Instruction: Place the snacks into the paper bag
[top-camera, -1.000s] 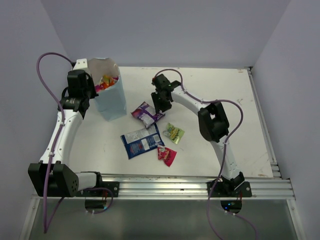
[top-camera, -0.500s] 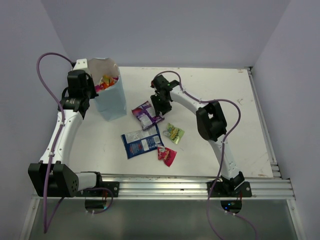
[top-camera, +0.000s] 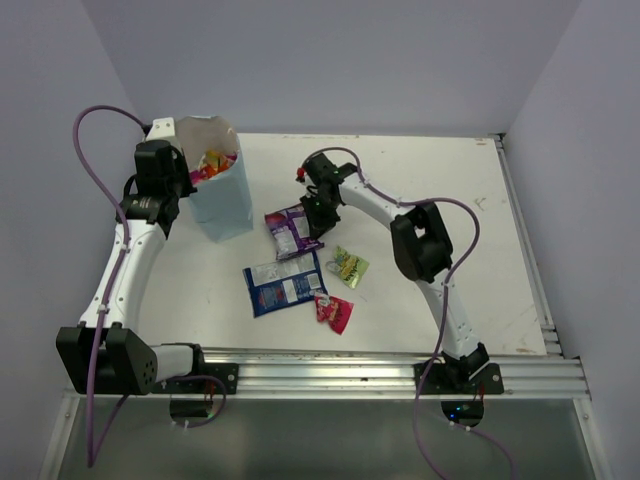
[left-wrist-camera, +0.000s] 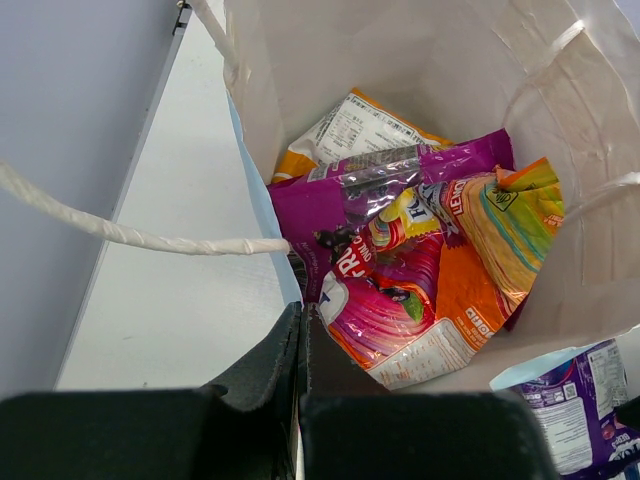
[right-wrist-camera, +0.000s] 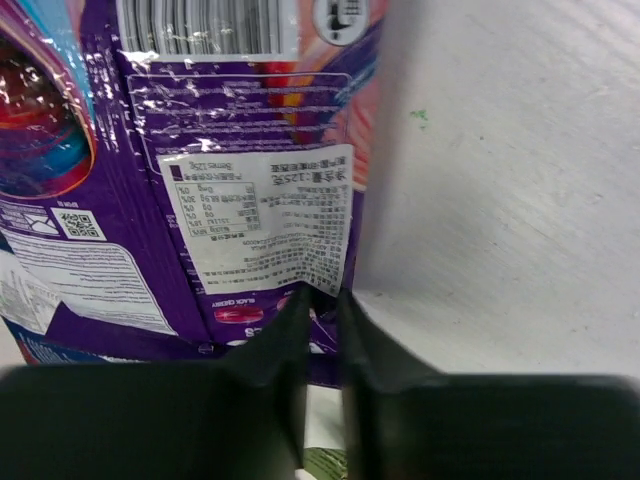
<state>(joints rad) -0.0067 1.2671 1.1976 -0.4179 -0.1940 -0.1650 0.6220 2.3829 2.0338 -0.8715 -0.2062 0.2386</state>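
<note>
Four snacks lie outside the paper bag, which stands at the upper left of the table in the top view. They are a purple packet, a blue-and-white packet below it, a green-yellow packet and a red packet. Several more are already inside: the left wrist view shows a heap of bagged packets, purple, orange and orange-and-white, resting on the bag's floor. By that count the job looks roughly half done.

The left gripper is clamped shut on the bag's near wall just under the rim, propping the mouth open. The right gripper sits at the right edge of the purple packet, and its fingers are pinched onto that edge with only a thin slit between them.

That packet lies flat on the table, back label up. In the right wrist view its long axis runs up and down the frame, barcode end toward the top and the gripped end at the bottom. From above it slants slightly, its far end toward the bag.
</note>
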